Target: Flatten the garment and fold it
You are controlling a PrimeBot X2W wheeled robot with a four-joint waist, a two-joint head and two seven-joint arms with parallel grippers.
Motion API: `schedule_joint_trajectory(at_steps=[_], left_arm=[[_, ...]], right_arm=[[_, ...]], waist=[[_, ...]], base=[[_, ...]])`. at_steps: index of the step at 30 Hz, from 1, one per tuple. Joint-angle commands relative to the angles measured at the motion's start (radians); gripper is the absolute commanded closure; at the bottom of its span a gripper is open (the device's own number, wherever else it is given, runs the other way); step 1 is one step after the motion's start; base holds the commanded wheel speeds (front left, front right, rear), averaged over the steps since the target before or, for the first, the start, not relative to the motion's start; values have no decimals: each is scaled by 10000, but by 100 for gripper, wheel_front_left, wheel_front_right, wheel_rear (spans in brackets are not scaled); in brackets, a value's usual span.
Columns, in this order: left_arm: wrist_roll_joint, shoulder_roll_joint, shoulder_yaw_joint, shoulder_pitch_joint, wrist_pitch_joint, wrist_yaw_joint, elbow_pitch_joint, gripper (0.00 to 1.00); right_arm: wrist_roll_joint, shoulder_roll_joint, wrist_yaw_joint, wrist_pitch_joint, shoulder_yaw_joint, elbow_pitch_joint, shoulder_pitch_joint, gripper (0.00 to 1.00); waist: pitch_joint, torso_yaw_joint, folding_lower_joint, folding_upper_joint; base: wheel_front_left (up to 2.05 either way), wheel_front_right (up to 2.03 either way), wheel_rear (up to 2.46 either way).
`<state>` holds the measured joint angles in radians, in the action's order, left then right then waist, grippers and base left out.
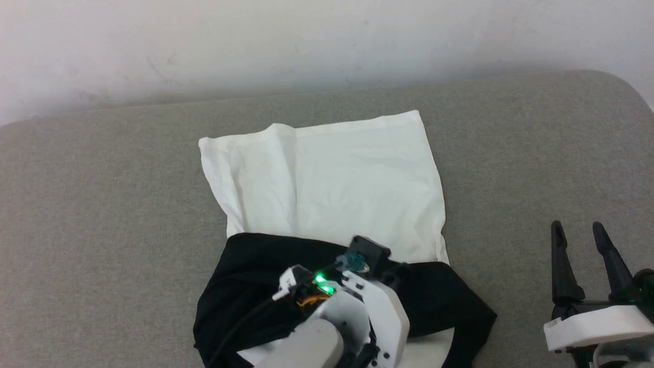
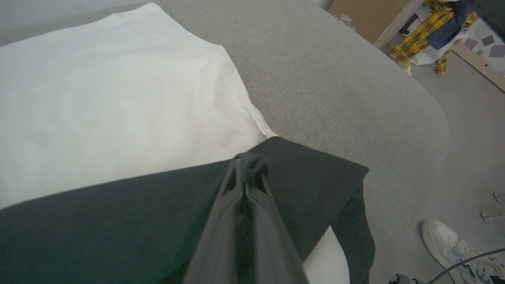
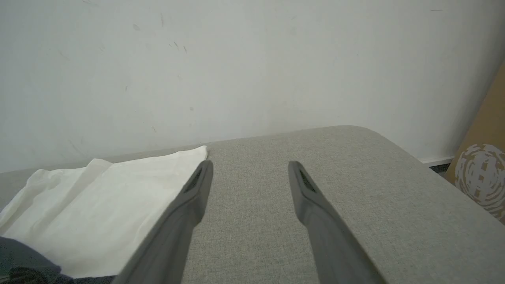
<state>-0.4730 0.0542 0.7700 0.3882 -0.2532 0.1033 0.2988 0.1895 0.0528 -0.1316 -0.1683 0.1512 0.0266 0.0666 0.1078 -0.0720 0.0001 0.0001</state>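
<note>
I looked from the left side across to the right. On the left there was just the gray cushion [image 1: 102, 214]. In the middle lay the garment [image 1: 332, 174], resting on that cushion. Its white body was spread out on the far side, toward the wall [image 1: 327, 41], with soft wrinkles and one long crease down its left part. The black sleeves [image 1: 245, 276] lay across the near end, close to me, and they were a bit bunched.

My left gripper [image 2: 247, 167] sat on that black part. In the left wrist view its two fingers were pressed together with a small pinch of black cloth between the tips. The pinch was close to the line where black meets white.

I thought the shirt would be light, thin and floppy. It would sag and slide if I lifted it by one spot, and it would not break. I thought the best places to hold were the corners and the edges, one in each gripper, so the cloth would pull smooth. A small pinch like this one could slip out, so I would want to move slowly.

Far to the right, my right gripper [image 1: 582, 255] hung over bare cushion, well apart from the shirt. Its fingers were spread wide and held nothing. Past the cushion's edge, the left wrist view showed a person's shoe [image 2: 446, 244] on the floor.
</note>
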Motion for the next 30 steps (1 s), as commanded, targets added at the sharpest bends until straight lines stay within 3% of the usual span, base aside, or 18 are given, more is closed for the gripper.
schedule_joint_trajectory(at_steps=[1, 9, 10, 11, 15, 20, 26, 30], left_arm=[[-14, -35, 242, -96, 76, -2, 123, 100], [-477, -38, 1559, -50, -103, -237, 488, 100], [-547, -38, 1702, -49, -144, -261, 522, 87], [-618, -38, 1800, -42, -139, -250, 540, 0], [-844, -38, 1845, 169, 325, -146, 501, 0], [-1139, 180, 813, 679, 1513, 1, 215, 0], [-1158, 1749, -781, 1032, 3112, 55, -559, 0], [-972, 2953, -1716, 634, 4252, 357, -925, 0]], right_arm=[[88, -26, 9, -69, -29, -64, -131, 0], [21, -26, 9, -137, -140, -448, -242, 0], [13, -26, 9, -130, -151, -502, -242, 0], [1, -26, 9, -110, -182, -557, -251, 0], [-22, -26, 9, -15, -381, -673, -284, 0], [-97, -23, 9, 100, -624, -447, -328, 0], [-16, 194, 9, 310, -789, 71, -402, 0], [41, 237, 9, 307, -844, 375, -384, 0]], waist=[[168, -69, -1, -1], [220, 60, -1, -1], [192, 86, -1, -1], [169, 102, -1, -1], [-13, 209, -1, -1], [-333, 383, -1, -1], [-620, 659, -1, -1], [-695, 803, -1, -1]], base=[[0, 0, 0], [0, 0, 0], [0, 0, 0], [0, 0, 0], [0, 0, 0], [0, 0, 0], [0, 0, 0], [0, 0, 0]])
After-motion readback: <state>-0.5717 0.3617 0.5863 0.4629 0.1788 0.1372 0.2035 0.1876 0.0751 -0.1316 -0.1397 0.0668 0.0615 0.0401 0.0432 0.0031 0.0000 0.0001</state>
